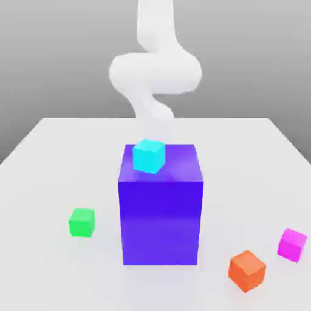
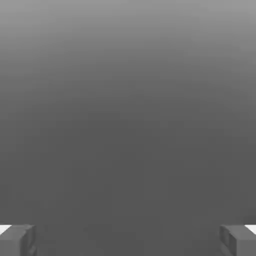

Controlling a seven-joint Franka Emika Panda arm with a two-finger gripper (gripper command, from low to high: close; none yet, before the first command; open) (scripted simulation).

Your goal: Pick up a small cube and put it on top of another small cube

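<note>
My jaws spread wide, empty; gripper [image 2: 128, 240] fingertips apart. Blue-purple block [image 1: 160, 206] mid-desk, cyan cube [image 1: 149, 155] atop: collision risk crossing over. Orange cube [image 1: 246, 270] near magenta cube [image 1: 292, 245], exterior view's right: mis-grab risk. Green cube [image 1: 81, 222] far opposite: small target, stack may topple.

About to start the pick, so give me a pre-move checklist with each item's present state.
1. Fingers spread wide with nothing between them: ok.
2. Pink cube lies free on the table, apart from the orange cube: ok.
3. Green cube has a bare top: ok.
4. Big blue block, carrying the cyan cube, stands between pink and green cubes, blocking a straight low carry: not ok.
5. Gripper lined up over the pink cube: cannot tell.
</note>
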